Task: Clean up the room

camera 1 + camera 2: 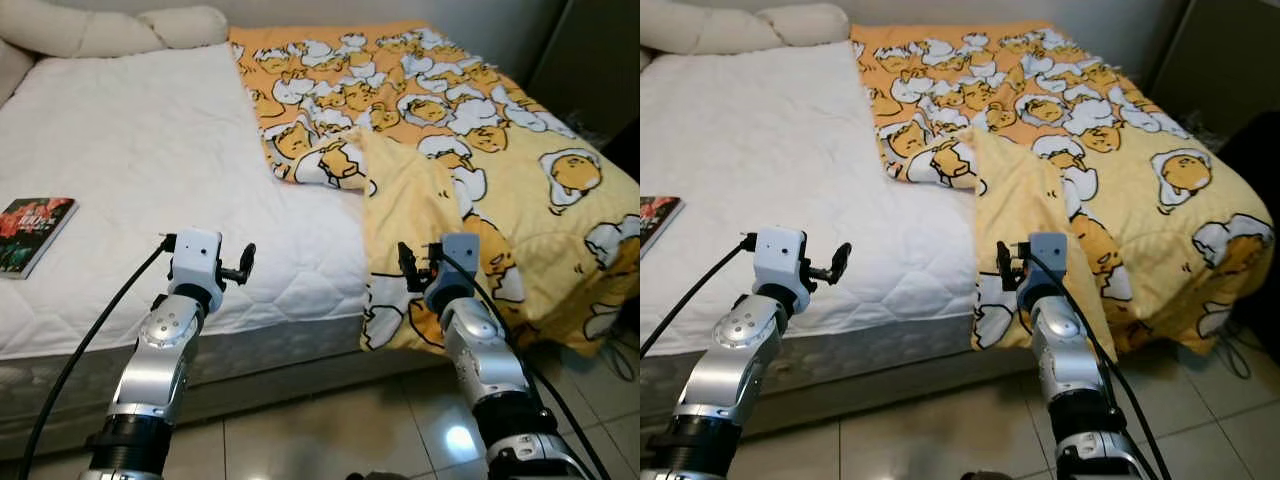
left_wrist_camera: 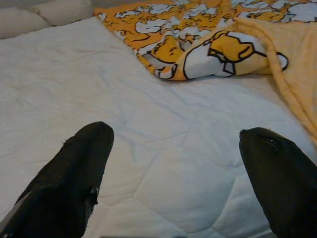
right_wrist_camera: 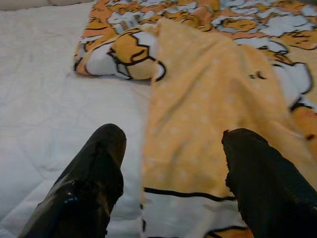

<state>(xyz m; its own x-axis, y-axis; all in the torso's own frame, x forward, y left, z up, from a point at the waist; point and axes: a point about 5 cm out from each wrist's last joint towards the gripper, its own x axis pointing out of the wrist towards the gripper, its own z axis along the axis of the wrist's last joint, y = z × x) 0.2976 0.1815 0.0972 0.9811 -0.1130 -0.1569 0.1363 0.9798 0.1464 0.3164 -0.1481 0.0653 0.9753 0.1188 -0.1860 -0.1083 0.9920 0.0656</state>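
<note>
With both the left gripper (image 2: 173, 173) and right gripper (image 3: 173, 173) splayed open over the mattress (image 1: 150, 170), a shallow pinch could slip off the folded-back blanket (image 1: 420, 190) (its hem looks slack).

A wide bed (image 1: 150, 180) with a white quilted mattress cover takes up most of the room. Cream pillows (image 1: 110, 30) lie along its head, against a pale wall (image 1: 400, 10). The mattress has a grey side (image 1: 260, 350) facing the glossy beige tiled floor (image 1: 330, 430), where a bright light reflects. A dark piece of furniture (image 1: 600, 60) stands at the right.
</note>
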